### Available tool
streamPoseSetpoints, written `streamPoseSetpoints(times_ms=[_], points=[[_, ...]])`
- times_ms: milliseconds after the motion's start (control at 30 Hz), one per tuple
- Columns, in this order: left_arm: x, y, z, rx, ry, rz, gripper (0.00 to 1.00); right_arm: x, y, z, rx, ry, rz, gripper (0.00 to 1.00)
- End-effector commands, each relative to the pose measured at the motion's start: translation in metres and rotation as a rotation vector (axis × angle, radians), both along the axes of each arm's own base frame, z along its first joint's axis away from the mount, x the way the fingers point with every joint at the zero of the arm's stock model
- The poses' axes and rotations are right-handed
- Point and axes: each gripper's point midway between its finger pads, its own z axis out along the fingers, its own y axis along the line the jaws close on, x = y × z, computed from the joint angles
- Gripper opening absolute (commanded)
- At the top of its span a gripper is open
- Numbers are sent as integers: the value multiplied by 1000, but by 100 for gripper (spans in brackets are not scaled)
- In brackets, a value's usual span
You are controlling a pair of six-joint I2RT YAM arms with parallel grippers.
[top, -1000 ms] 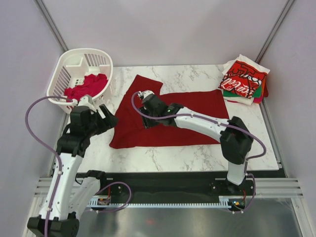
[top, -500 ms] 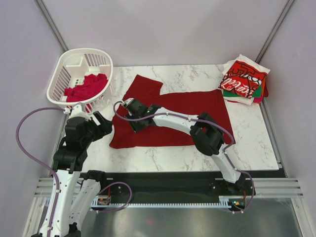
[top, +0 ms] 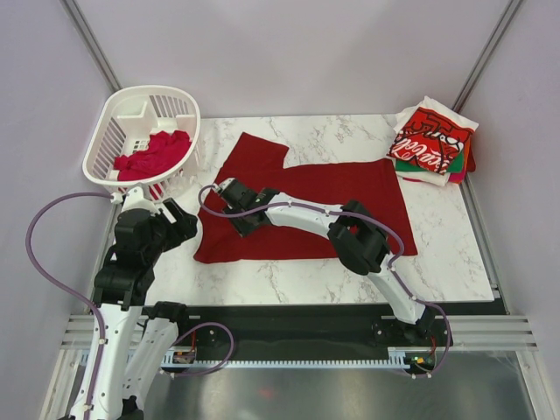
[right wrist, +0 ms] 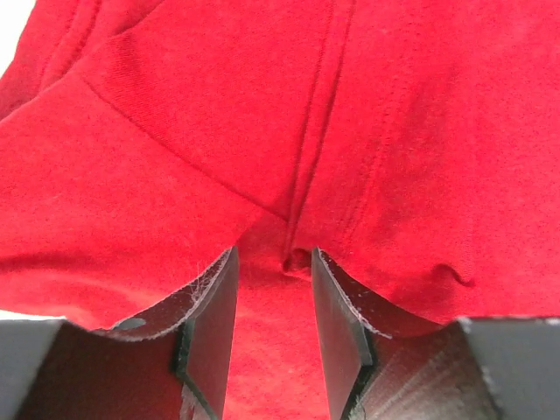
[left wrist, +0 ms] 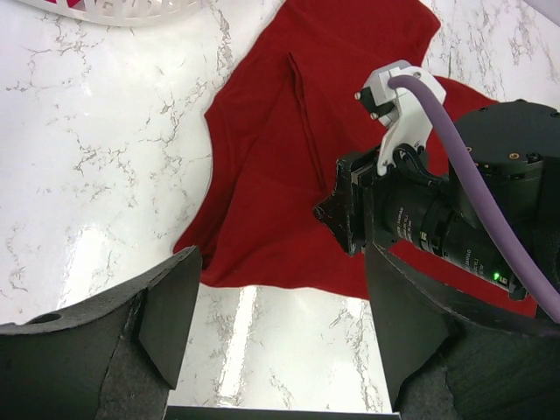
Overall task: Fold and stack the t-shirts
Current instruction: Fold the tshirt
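Observation:
A dark red t-shirt [top: 341, 188] lies spread flat on the marble table; it also shows in the left wrist view [left wrist: 262, 166] and fills the right wrist view [right wrist: 219, 105]. My right gripper [top: 238, 220] reaches far left and sits low on the shirt's left part [left wrist: 346, 214]. Its jaws [right wrist: 273, 297] stand a little apart, with a seam pucker at their tips. My left gripper [top: 182, 219] is open and empty [left wrist: 280, 306] over bare marble just left of the shirt's lower left edge. Folded tees [top: 433, 144], Coca-Cola on top, are stacked at the back right.
A white slotted basket [top: 112, 122] stands at the back left with crumpled red cloth [top: 153, 153] in it. The right arm [top: 359, 236] stretches across the shirt. Grey walls close in the table on three sides.
My right gripper has slid left across the shirt toward its left edge. My left arm has drawn back a little to the left. The shirt lies much as before.

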Motion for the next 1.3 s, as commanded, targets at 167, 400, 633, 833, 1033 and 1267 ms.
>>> streamPoseSetpoints(times_ms=[167,400,633,833,1033,1267], points=[[3,6,2,39,-15,9,82,18,-2,23,-16,-99,-15,47],[3,5,1,39,-11,7,81,17,-3,10,-32,-84,-19,33],[3,5,2,39,-14,5,81,20,-7,8,-51,-96,-20,10],[2,2,6,34,-29,-12,86,36,-10,40,-9,-142,-53,0],[2,2,6,36,-25,-13,87,84,-39,87,66,-188,-158,0],[4,2,3,37,-12,-13,87,134,-76,99,81,-216,-258,20]])
